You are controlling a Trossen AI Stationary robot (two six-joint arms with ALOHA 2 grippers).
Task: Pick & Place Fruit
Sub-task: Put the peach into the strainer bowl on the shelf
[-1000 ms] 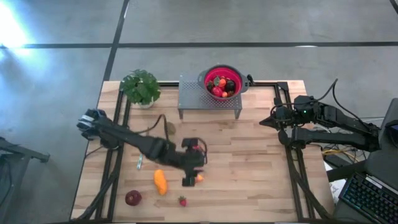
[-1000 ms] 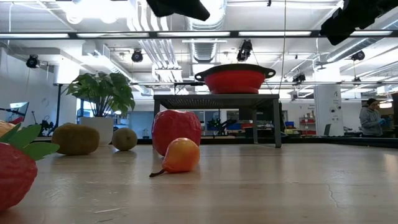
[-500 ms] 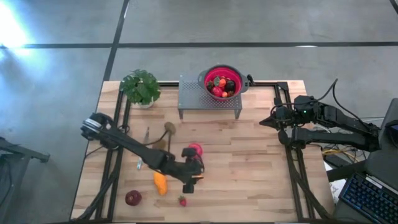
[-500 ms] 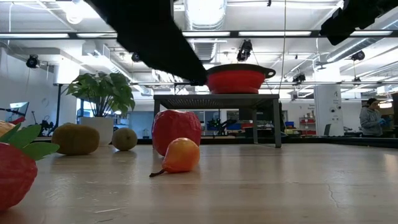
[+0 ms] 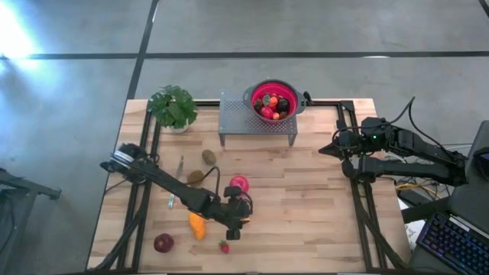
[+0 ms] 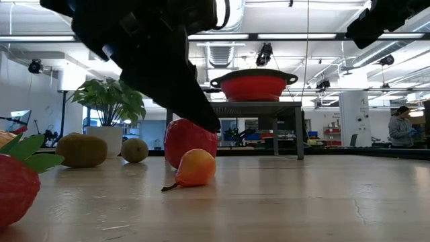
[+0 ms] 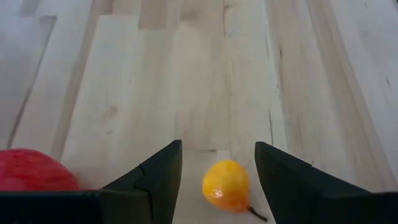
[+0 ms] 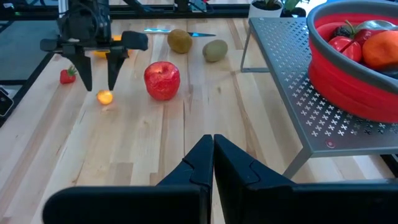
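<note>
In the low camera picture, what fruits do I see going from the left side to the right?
Strawberry → big kiwi → small kiwi → little orange fruit. The red apple overlaps it from behind, so I leave it out.

On the table (image 5: pixel 306 206): 1 red apple (image 5: pixel 239 183), 2 kiwis (image 5: pixel 208 156) (image 5: pixel 195 176), 1 long orange piece (image 5: pixel 198 225), 1 small orange fruit (image 7: pixel 226 186), 1 strawberry (image 5: pixel 224 247), 1 dark-red round fruit (image 5: pixel 163 243) at 7 o'clock. 1 red colander (image 5: pixel 256 92) at 12, several fruits inside, count unclear. 1 potted plant (image 5: pixel 173 106). 2 arms.
</note>
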